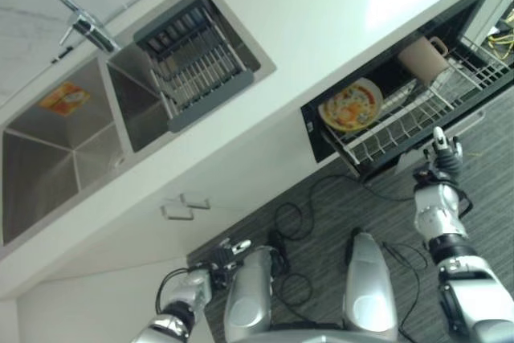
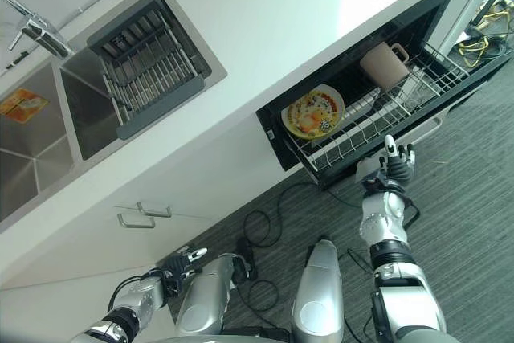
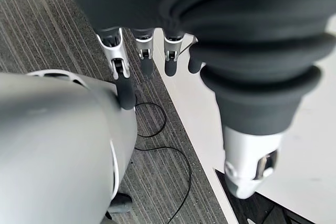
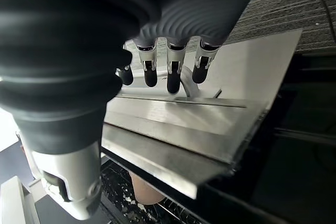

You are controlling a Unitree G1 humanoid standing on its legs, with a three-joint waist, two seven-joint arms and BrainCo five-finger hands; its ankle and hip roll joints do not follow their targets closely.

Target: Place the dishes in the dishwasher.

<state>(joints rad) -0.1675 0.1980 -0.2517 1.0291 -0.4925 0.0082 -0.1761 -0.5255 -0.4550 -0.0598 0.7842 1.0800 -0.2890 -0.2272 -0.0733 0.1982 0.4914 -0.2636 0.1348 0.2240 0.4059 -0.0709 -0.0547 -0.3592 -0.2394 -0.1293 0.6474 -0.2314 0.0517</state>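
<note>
The dishwasher drawer stands pulled out under the counter, with its white wire rack (image 2: 377, 122) showing. In the rack lie a yellow patterned plate (image 1: 351, 105) and a beige mug (image 1: 423, 58). My right hand (image 2: 389, 168) is open at the drawer's front edge, its straight fingers (image 4: 173, 72) pointing at the metal front panel (image 4: 178, 129). The mug's base (image 4: 144, 192) shows below that panel in the right wrist view. Down beside the white cabinet, my left hand (image 1: 221, 256) hangs open and holds nothing, its fingers (image 3: 122, 72) relaxed above the carpet.
A double steel sink (image 1: 64, 142) with a faucet (image 1: 84, 26) lies at the left of the white counter (image 1: 321, 22). A dark drainer basket (image 1: 197, 58) sits across one basin. A cabinet handle (image 1: 183, 208) sticks out below. Striped grey carpet (image 2: 466, 222) covers the floor.
</note>
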